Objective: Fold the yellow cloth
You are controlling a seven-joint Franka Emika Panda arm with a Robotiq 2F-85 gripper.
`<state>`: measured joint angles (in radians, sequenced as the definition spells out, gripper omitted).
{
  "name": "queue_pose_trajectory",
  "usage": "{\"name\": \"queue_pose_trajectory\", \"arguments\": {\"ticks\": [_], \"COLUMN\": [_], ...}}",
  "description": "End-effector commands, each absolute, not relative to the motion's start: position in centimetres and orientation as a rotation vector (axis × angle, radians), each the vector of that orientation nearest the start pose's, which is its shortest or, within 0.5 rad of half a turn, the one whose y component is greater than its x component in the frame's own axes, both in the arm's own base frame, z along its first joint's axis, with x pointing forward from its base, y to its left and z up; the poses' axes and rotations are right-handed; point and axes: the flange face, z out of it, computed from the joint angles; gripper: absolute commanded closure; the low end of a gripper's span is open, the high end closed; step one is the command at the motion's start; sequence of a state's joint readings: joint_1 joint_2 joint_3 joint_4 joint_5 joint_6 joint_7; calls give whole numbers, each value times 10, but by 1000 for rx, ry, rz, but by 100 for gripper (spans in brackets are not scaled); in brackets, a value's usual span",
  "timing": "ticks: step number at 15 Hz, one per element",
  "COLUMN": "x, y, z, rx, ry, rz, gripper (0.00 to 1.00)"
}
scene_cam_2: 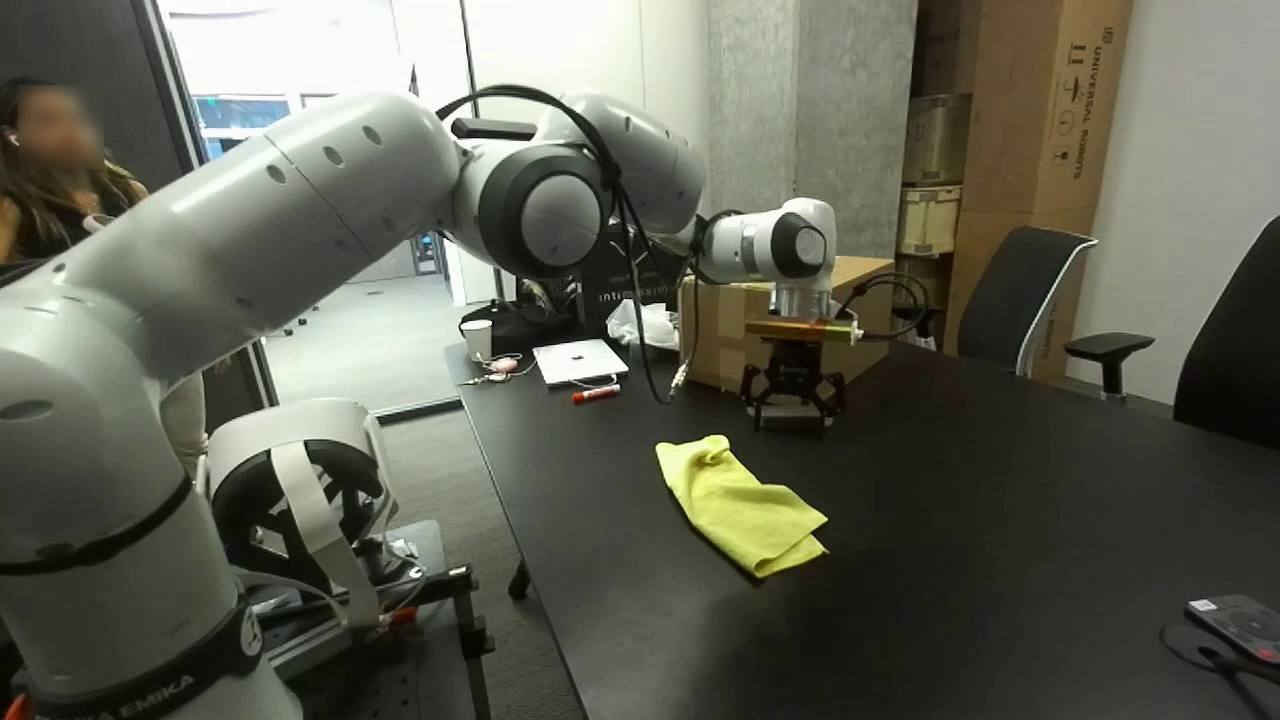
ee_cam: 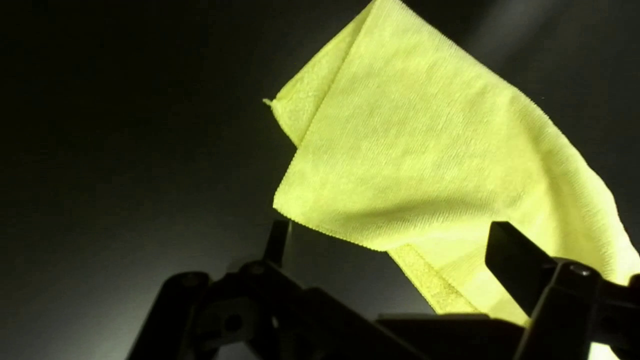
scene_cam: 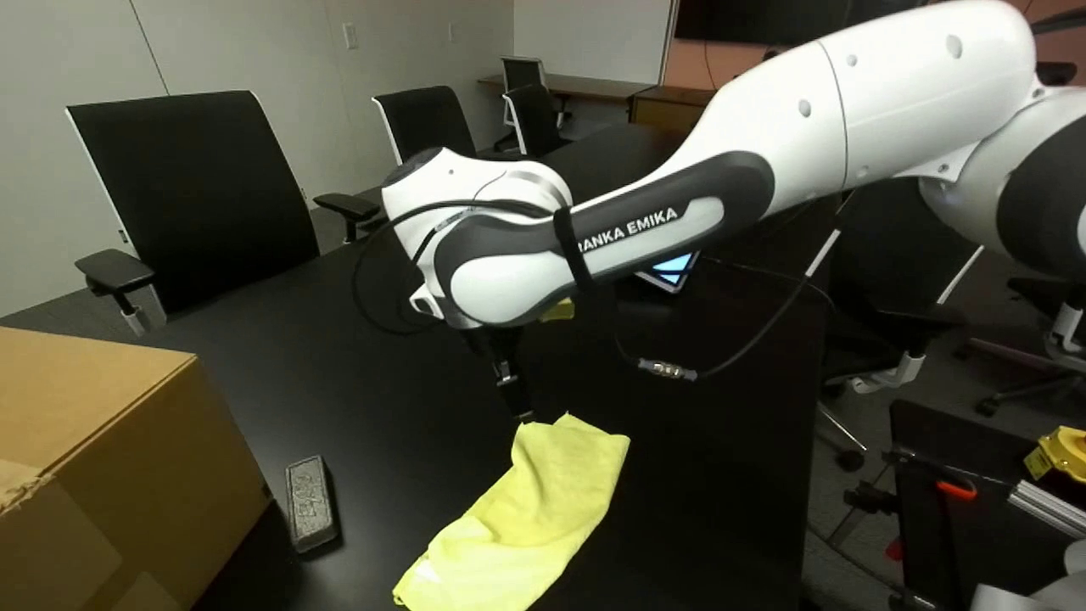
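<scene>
The yellow cloth (scene_cam: 543, 509) lies on the black table, crumpled and partly folded over itself; it also shows in an exterior view (scene_cam_2: 745, 510). In the wrist view the cloth (ee_cam: 425, 140) has one layer lying over another, with a corner near the left fingertip and a hemmed edge below. My gripper (ee_cam: 390, 225) is open, its two fingers wide apart with nothing held between them. The right finger overlaps the cloth in this view and the left finger is over bare table. In both exterior views the gripper (scene_cam: 524, 414) (scene_cam_2: 793, 422) points down near the cloth; its exact height is unclear.
A cardboard box (scene_cam: 170, 475) (scene_cam_2: 720, 335) and a grey eraser block (scene_cam: 310, 502) stand on the table (scene_cam_2: 950, 560). A laptop (scene_cam_2: 580, 362), red marker (scene_cam_2: 596, 394), paper cup (scene_cam_2: 478, 340), remote (scene_cam_2: 1240, 622) and small tablet (scene_cam: 672, 270) also lie there. Chairs surround the table.
</scene>
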<state>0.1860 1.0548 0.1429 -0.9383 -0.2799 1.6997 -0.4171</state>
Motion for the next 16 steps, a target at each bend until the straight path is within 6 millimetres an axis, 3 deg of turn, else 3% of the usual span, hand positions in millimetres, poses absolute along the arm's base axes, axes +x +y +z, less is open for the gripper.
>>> {"name": "queue_pose_trajectory", "arguments": {"ticks": [1, 10, 16], "x": [709, 657, 592], "y": [154, 92, 70], "z": [240, 283, 306], "rx": [-2985, -3031, -3026], "ry": [-955, -514, -421], "rz": [485, 444, 486], "gripper": [0, 0, 0]}}
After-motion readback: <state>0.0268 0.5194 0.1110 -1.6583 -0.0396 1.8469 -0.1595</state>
